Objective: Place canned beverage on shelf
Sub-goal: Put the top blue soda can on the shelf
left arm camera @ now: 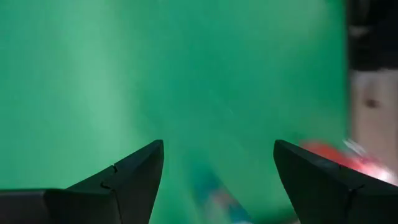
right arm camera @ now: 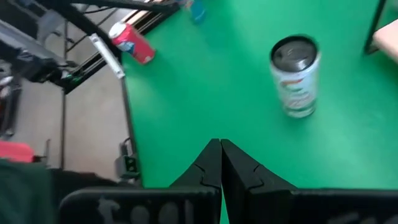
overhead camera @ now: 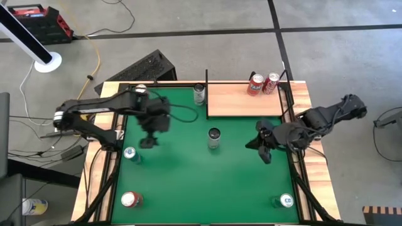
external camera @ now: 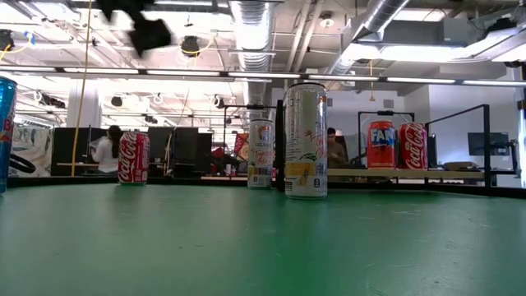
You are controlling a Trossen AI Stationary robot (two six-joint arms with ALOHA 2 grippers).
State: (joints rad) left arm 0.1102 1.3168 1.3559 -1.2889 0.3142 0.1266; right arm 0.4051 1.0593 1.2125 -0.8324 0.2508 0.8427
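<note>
Two red cans (overhead camera: 262, 84) stand on the shelf (overhead camera: 242, 103).
We see the left gripper (overhead camera: 149, 140) spread wide and empty, well left of the shelf; right gripper (overhead camera: 262, 148) pinched closed below it.

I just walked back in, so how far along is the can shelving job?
Two red cans already stand on the shelf. Nothing is in hand: the left gripper is open and empty over the green felt, and the right gripper is shut on nothing. Six cans remain on the felt, including the tall can mid-table.
</note>
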